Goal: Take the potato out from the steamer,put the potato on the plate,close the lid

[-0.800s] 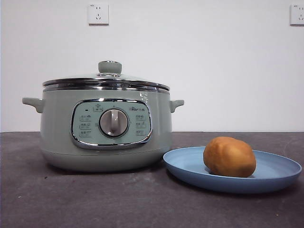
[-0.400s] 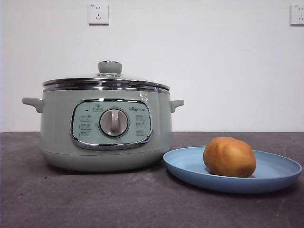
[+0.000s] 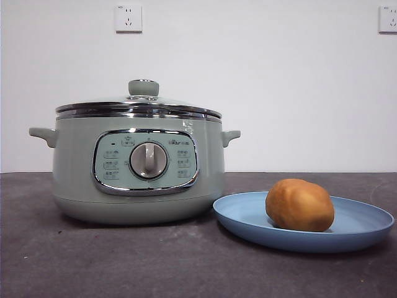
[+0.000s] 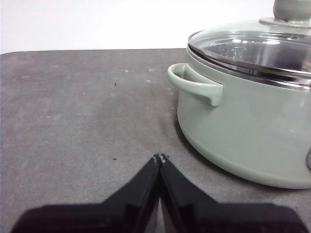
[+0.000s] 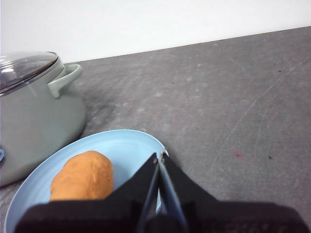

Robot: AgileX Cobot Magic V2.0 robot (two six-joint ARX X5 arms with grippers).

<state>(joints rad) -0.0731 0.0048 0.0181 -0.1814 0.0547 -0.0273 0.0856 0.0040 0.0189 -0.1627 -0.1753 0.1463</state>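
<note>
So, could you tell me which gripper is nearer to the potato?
Right. The right gripper sits shut in front of the plate, short of the potato. The left gripper is shut off to the left of the steamer.

The potato [image 3: 299, 205] lies on the plate [image 3: 360, 230] beside the steamer [image 3: 74, 180], whose lid [image 3: 139, 105] is on.

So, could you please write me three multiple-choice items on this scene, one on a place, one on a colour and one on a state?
1. Where is the potato?
A. in the steamer
B. on the plate
C. on the bare table

2. What colour is the plate?
A. light blue
B. white
C. red

3. How is the lid?
A. leaning on the wall
B. lying on the table
C. closed on the steamer

Answers: 1 B, it rests inside the plate's rim; 2 A, the rim is pale blue; 3 C, its steel rim sits on the pot.
</note>
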